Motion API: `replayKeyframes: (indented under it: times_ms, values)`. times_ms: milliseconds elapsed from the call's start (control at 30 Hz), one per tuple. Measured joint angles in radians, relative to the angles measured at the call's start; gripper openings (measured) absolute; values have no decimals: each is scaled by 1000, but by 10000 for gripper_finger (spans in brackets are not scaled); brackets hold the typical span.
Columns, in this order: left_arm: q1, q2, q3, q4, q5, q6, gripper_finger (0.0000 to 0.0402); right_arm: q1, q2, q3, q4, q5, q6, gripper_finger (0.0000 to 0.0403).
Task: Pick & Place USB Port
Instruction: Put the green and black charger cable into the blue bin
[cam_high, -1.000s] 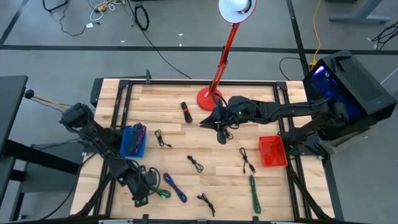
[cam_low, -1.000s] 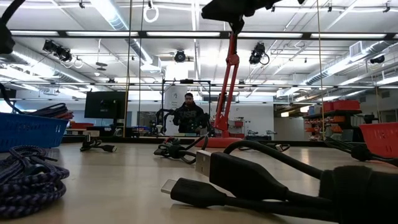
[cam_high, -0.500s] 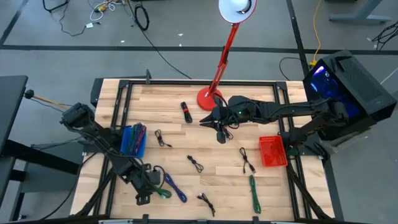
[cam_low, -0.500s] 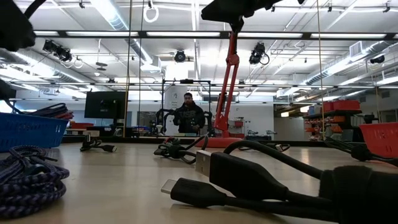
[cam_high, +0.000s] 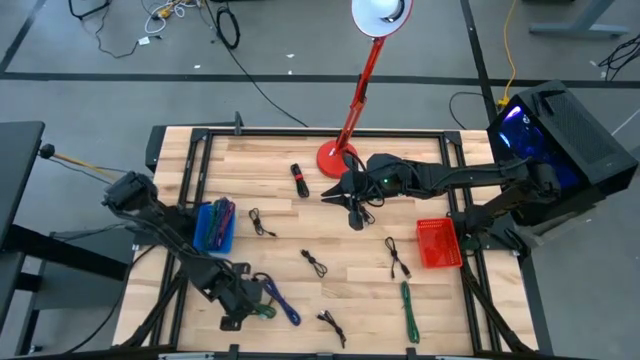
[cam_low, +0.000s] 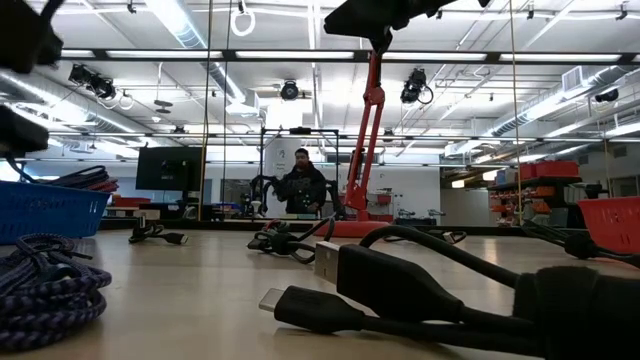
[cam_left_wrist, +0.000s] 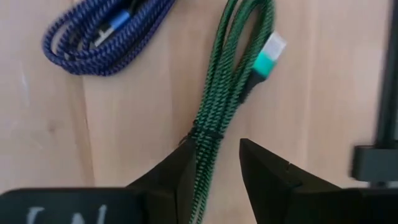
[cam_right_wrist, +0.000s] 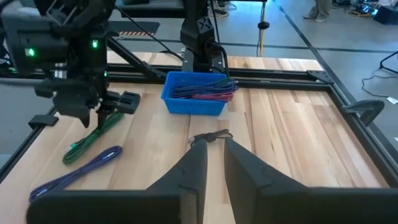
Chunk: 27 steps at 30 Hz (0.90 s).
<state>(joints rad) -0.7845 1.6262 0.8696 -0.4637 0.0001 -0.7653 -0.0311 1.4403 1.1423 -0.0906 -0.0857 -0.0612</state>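
Note:
A green braided USB cable (cam_left_wrist: 230, 93), tied into a long bundle, lies flat on the wood near the table's front left. My left gripper (cam_left_wrist: 217, 168) points down over it, open. One finger (cam_left_wrist: 177, 177) and the other (cam_left_wrist: 267, 177) stand on either side of the bundle's tied middle (cam_left_wrist: 202, 140). The high view shows this gripper (cam_high: 250, 298) beside the same cable (cam_high: 262, 311). A blue braided cable (cam_left_wrist: 99, 37) lies just beyond. My right gripper (cam_right_wrist: 214, 165) hangs high over the table's middle near the lamp base (cam_high: 335, 160), with a narrow gap and nothing in it. My left gripper comes at the green cable from above, its fingers across the bundle at the tied middle. The bundle runs along the inner side of one finger; whether it touches, I cannot tell. The cable lies flat on the table.
A blue basket (cam_high: 215, 227) with cables stands at the left and a red basket (cam_high: 437, 243) at the right. Small black cables (cam_high: 314, 263) (cam_high: 397, 258) (cam_high: 331, 325) (cam_high: 262, 222) and a second green cable (cam_high: 408, 310) lie scattered. A person stands in the room beyond (cam_low: 303, 185).
My left gripper has gone a little toward the table's right edge, over the green cable, and has rolled about its own axis. The cables lie where they were.

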Motion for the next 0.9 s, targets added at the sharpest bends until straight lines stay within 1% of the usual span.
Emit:
replayKeyframes:
  times_ms: [133,300,367,433,533,567,667,700,800,900]
  values:
    - [-2,39,4,7,21,26,129,0,0,0,-2,0,0,55]
    - [-12,88,7,6,16,47,141,0,0,0,-8,0,7,55]
    - [-12,100,9,7,7,47,143,0,0,0,-8,0,8,55]
    - [-13,107,9,12,-28,45,141,0,0,0,-8,0,8,55]
    - [-16,112,9,12,-94,24,115,0,0,0,-10,0,8,55]
    - [-14,112,8,12,-101,21,97,0,0,0,-12,0,8,55]
    - [-12,113,8,-1,-111,-9,27,0,0,0,-21,0,8,55]
    - [-12,113,8,-3,-113,-27,19,0,0,0,-25,0,8,55]
    - [-11,113,10,0,-96,-60,14,0,0,0,-27,0,8,55]
    - [-11,111,35,-2,-37,-52,14,0,0,0,-31,0,-1,55]
